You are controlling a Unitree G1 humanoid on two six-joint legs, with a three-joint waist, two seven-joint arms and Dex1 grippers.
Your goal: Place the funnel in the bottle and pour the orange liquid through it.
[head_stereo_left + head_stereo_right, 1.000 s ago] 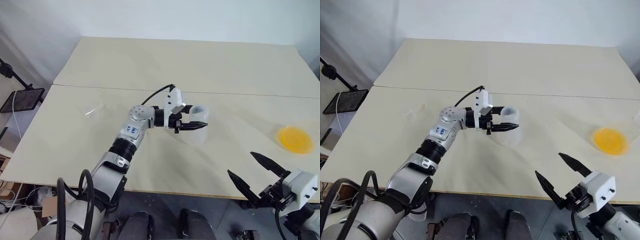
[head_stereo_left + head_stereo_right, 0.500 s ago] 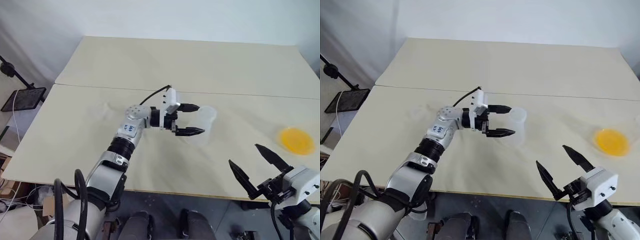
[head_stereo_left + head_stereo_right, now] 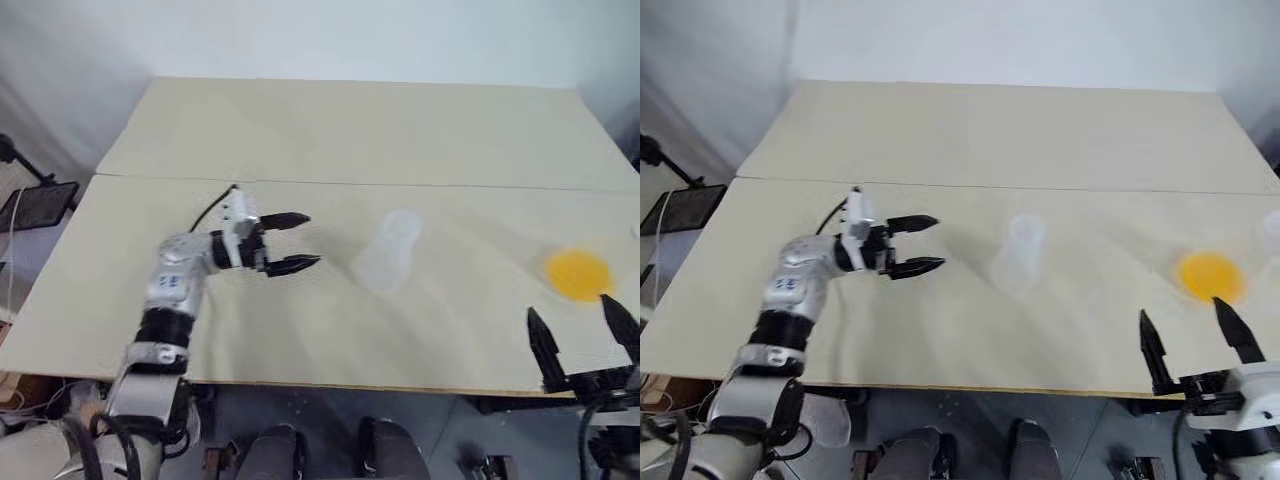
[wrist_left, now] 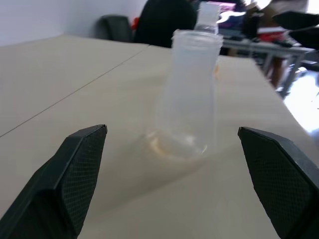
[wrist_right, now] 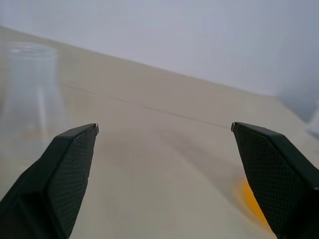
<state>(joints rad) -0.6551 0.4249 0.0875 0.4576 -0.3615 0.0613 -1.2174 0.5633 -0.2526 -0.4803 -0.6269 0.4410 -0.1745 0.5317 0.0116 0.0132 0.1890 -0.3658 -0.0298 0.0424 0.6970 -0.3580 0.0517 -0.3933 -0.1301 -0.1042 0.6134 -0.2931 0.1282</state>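
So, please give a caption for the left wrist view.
Open left gripper facing an upright clear flask-like bottle on the beige table.

Two clear bottles stand on the table (image 3: 330, 130); one holding orange liquid (image 3: 577, 273) sits toward the right edge; two grippers are over it, the left gripper (image 3: 292, 242) and the right gripper (image 3: 585, 335), each with two black fingers spread apart.

1. Pale beige table (image 3: 380, 130), a seam (image 3: 420, 186) crossing it from side to side.
2. Black stand (image 3: 25, 195) on the floor off the table's left edge.
3. Plain white wall (image 3: 300, 35) behind.
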